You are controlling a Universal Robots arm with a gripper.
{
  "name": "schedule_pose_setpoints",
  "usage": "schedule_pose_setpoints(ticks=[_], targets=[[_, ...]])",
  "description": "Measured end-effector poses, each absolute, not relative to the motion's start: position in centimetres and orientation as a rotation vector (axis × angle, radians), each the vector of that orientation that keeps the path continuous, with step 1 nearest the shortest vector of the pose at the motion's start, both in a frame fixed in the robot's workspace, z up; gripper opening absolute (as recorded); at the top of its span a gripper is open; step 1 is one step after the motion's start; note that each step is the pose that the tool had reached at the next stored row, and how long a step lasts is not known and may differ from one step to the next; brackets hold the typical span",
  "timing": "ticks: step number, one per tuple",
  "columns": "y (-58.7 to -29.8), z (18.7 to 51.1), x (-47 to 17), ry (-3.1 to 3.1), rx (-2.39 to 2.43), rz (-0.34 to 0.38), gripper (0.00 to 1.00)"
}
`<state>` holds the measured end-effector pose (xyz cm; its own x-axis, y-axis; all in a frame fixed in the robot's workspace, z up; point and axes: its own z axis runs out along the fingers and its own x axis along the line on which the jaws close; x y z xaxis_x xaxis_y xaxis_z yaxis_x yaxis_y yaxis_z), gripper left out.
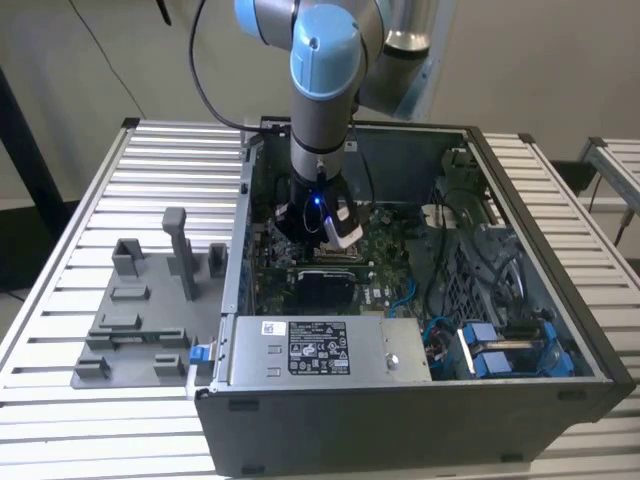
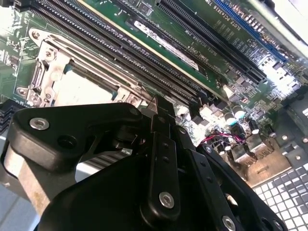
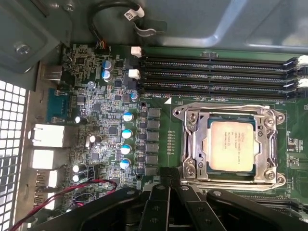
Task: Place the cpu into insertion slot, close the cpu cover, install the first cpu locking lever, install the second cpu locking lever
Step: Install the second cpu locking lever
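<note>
Cpu (image 3: 231, 145) seated under shut cpu cover (image 3: 192, 139); claw (image 3: 166, 174) beside it, tips pinched together, can't tell if anything is held.

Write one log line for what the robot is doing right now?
hand: at edge of insertion slot | cpu: seated in slot | cpu cover: down over cpu | hand holding: cannot tell

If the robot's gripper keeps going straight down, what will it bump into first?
Probably the end of the cpu locking lever, just beside the cpu cover that frames the cpu. The gripper points at that lever next to the socket, though how far above it hangs is hard to judge.
</note>
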<state>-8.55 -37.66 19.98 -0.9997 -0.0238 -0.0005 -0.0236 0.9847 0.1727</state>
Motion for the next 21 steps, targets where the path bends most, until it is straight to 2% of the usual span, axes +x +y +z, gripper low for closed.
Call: schedule_pose_setpoints(ticks=[21], targets=[[-37.54, 19.82, -8.55, -3.126, 0.037, -0.235, 0.11]])
